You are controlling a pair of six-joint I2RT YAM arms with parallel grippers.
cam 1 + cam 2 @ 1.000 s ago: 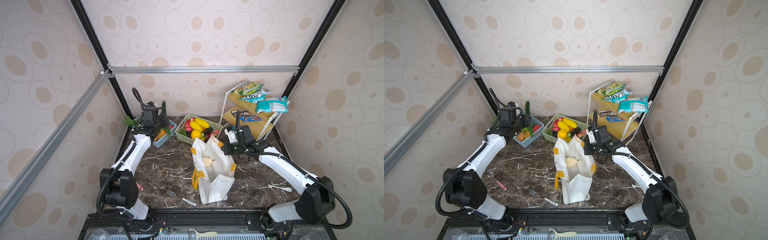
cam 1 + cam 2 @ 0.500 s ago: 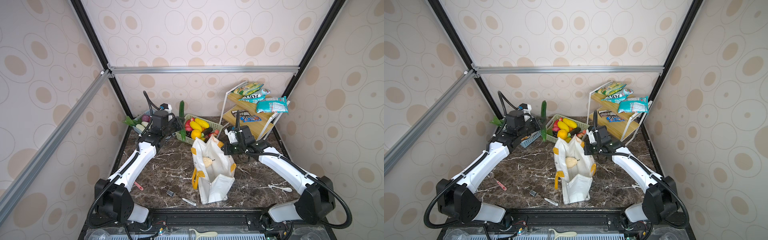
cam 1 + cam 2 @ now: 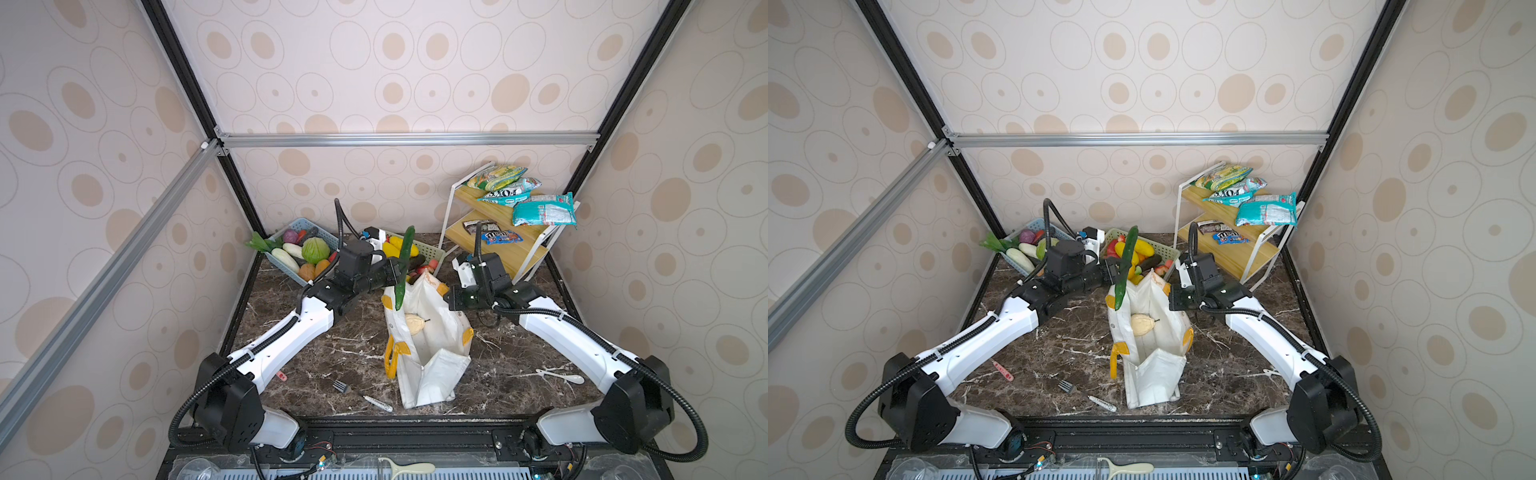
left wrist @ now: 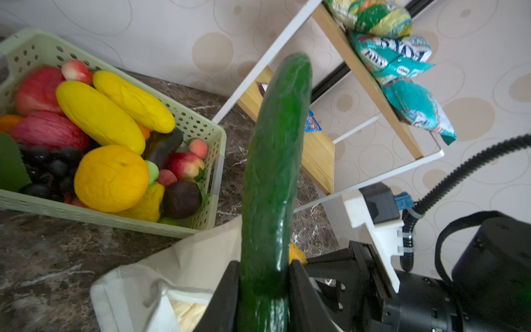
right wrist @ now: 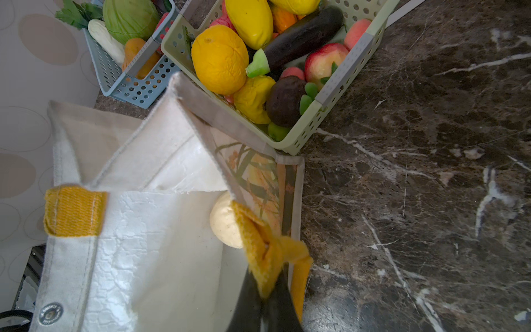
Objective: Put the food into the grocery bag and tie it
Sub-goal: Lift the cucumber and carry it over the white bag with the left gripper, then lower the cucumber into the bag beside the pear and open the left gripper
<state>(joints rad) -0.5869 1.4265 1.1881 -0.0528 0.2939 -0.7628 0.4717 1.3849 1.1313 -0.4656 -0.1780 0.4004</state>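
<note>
Left wrist view: the left jaws clamp the cucumber [image 4: 273, 172] nearly upright, just above the bag's [image 3: 432, 374] mouth, apparently to drop it in. The right jaws pinch the bag's yellow handle [image 5: 267, 253], propping it open.

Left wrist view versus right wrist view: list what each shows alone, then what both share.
Only the left wrist view: the left end effector clamped on the cucumber, and the shelf rack with its snack packets.
Only the right wrist view: the right end effector shut on the bag's yellow handle, and the blue basket holding the cabbage.
Both: the green basket of toy fruit, the open white grocery bag and the marble tabletop.
</note>
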